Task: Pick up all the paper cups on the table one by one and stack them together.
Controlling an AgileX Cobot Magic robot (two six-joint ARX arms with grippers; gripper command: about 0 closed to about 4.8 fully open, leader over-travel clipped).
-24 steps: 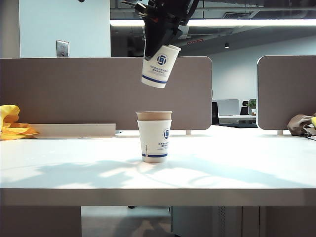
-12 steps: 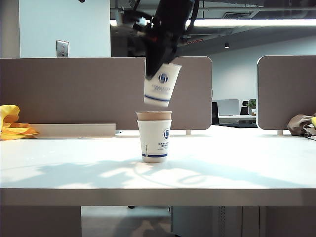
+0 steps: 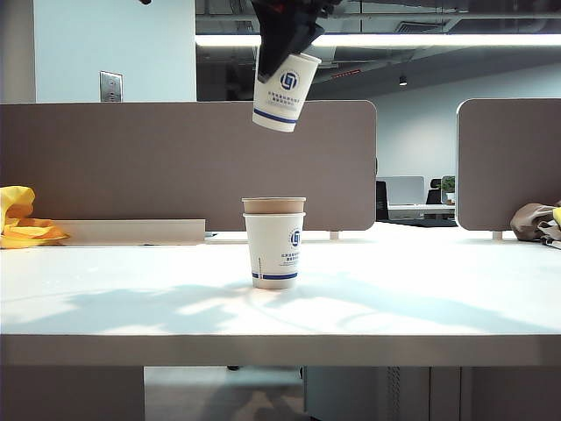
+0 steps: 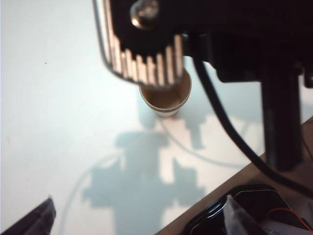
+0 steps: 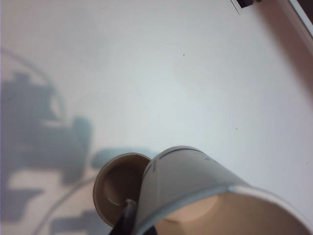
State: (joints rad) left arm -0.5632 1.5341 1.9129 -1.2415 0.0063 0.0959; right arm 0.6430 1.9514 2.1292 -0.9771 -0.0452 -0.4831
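On the white bench (image 3: 131, 307), near its front middle, stands the two-cup stack (image 3: 274, 242): a tan cup nested in a logo cup. The third logo cup (image 3: 285, 92) hangs tilted, high above it, pinched at its rim by the closed right hand (image 3: 282, 39). Lowered at that slant, its base could catch the tan rim and tip the light stack over. The left hand (image 4: 139, 223), seen only in its wrist view, hovers wide open and empty over the bench beside the stack.
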